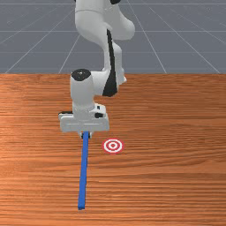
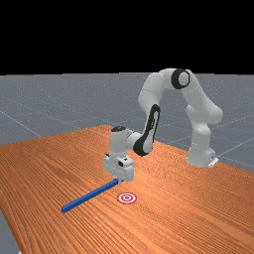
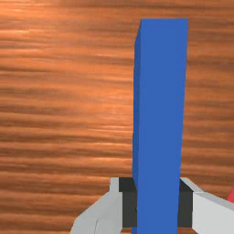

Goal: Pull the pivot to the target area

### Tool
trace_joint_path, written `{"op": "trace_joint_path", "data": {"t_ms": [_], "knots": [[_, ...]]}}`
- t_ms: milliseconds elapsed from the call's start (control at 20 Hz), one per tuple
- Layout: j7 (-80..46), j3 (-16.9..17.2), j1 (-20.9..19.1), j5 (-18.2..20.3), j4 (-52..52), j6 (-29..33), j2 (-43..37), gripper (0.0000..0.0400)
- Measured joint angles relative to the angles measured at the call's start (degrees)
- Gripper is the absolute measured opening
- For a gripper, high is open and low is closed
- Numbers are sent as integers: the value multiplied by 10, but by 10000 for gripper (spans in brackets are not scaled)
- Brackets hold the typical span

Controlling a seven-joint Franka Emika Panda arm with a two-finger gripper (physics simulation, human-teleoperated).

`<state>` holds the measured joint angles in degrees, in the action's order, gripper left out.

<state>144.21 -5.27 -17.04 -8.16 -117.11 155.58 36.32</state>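
In the front view the gripper (image 1: 85,135) points down at the upper end of the long blue bar (image 1: 83,172), the pivot. From that hold the bar runs toward the front view's bottom. The round red-and-white target (image 1: 113,145) lies on the table to the bar's right there, apart from it. My gripper (image 3: 157,203) has its dark pads against both sides of the bar (image 3: 162,114) in the wrist view, shut on it, and one bar end stands out past the fingers. Whether the bar touches the table is hard to tell.
The wooden table (image 1: 176,176) stretches around the bar and target on all sides. In the far view the arm's base (image 2: 201,154) stands on the table at the right, and the raised arm reaches over from it.
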Motion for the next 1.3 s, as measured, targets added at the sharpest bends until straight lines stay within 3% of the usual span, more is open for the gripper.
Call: {"op": "trace_joint_path", "data": {"t_ms": [150,250,300,350,450,900,950,1050,1100,1150,1200,1300], "knots": [[12,-1,-9,-5,-55,28,-26,95],[12,-22,-19,16,-61,26,-27,95],[-10,-1,11,-6,-67,32,-30,95],[-8,-24,0,16,-69,30,-30,95],[-35,-5,37,-8,-74,36,-34,95],[-92,-6,100,-15,-81,39,-36,95],[-118,10,119,-22,-80,38,-37,96],[-117,9,119,-21,-78,41,-32,96],[-108,-1,110,-14,-78,40,-31,205],[-107,-2,110,-13,-77,36,-31,282],[-98,-12,99,-6,-81,39,-35,328],[-103,-7,106,-8,-75,12,-41,374]]}}
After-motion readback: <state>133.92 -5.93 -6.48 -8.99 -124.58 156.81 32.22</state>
